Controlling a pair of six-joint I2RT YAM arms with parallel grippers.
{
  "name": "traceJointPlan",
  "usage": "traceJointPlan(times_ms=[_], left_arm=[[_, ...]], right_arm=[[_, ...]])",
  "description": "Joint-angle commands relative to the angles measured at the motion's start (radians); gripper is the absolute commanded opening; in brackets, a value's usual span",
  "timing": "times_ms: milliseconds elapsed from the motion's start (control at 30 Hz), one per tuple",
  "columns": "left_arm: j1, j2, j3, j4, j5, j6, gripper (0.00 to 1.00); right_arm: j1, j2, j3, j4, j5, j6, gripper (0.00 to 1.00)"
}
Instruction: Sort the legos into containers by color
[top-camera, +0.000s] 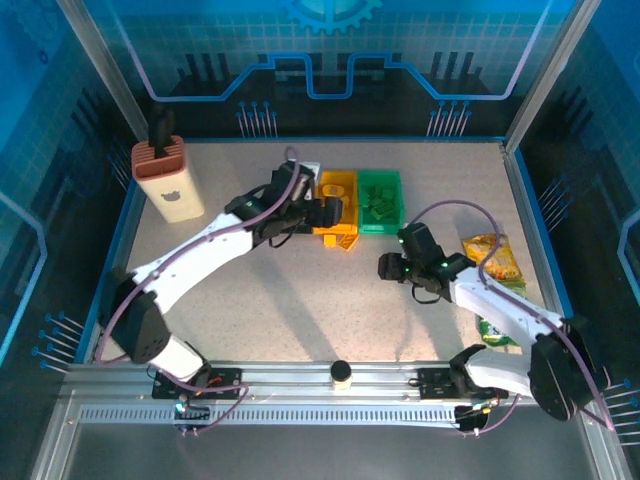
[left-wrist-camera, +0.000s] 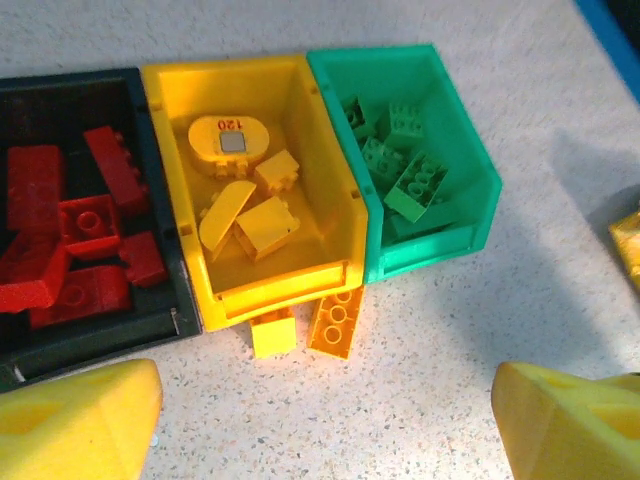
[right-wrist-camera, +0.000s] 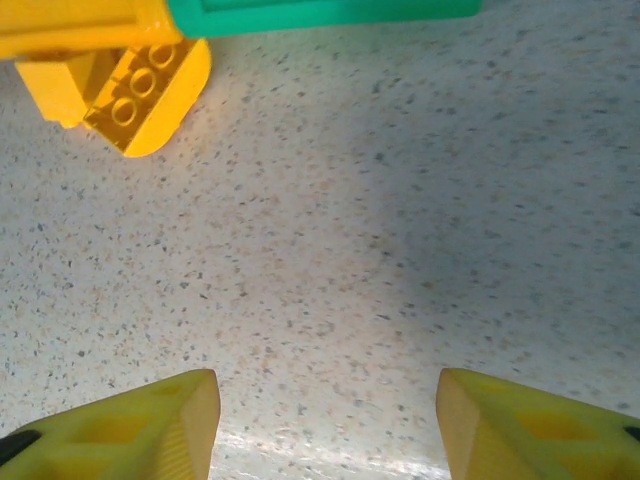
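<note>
1. Speckled tabletop (top-camera: 300, 300): two yellow bricks (left-wrist-camera: 333, 318) lie against the yellow bin's (left-wrist-camera: 280, 290) front.
2. Left gripper (left-wrist-camera: 325, 430), apart and empty, hovers near them.
3. Right gripper (right-wrist-camera: 330, 420), apart and empty, hangs farther from the bin.

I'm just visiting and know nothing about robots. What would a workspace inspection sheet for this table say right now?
Surface: speckled beige table, no spills seen.
Job's things: black bin holds red bricks; yellow bin holds yellow bricks; green bin holds green bricks; two loose yellow bricks lie on the table at the yellow bin's front.
Clutter: beige holder at far left; snack packets at right.
Claws: left claw open, empty, just in front of the bins; right claw open, empty, over bare table.
Cables: a lilac cable loops along each arm; no snag seen.
Surroundings: blue-lit enclosure walls; metal rail at the near edge.
</note>
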Motion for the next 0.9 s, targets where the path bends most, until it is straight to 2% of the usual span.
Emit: traceJointPlan(times_ms=[0,200,367,533,700,867], left_arm=[[0.004,-0.077,-0.143,0.058,-0.021,-0.039,0.86],[0.005,-0.232,-0.361,0.074,-0.049,-0.097,0.85],[0.005,-0.329,-0.468,0.067,-0.062,-0.131,0.85],[0.006,-0.42,-0.531,0.043,-0.085,-0.132,0.84],[0.007,-0.481,-0.575,0.028,-0.096,-0.132,0.84],[0.009,-0.509,-0.603,0.024,-0.105,-0.132,0.84]], right_arm=[[0.044,0.069,0.083,0.048,-0.001,0.002,0.6],[0.111,0.265,0.213,0.085,0.023,0.042,0.63],[0.154,0.453,0.347,0.083,0.084,0.088,0.64],[0.175,0.631,0.526,-0.033,0.195,0.145,0.64],[0.187,0.726,0.636,-0.143,0.282,0.198,0.64],[0.188,0.765,0.663,-0.176,0.312,0.236,0.63]])
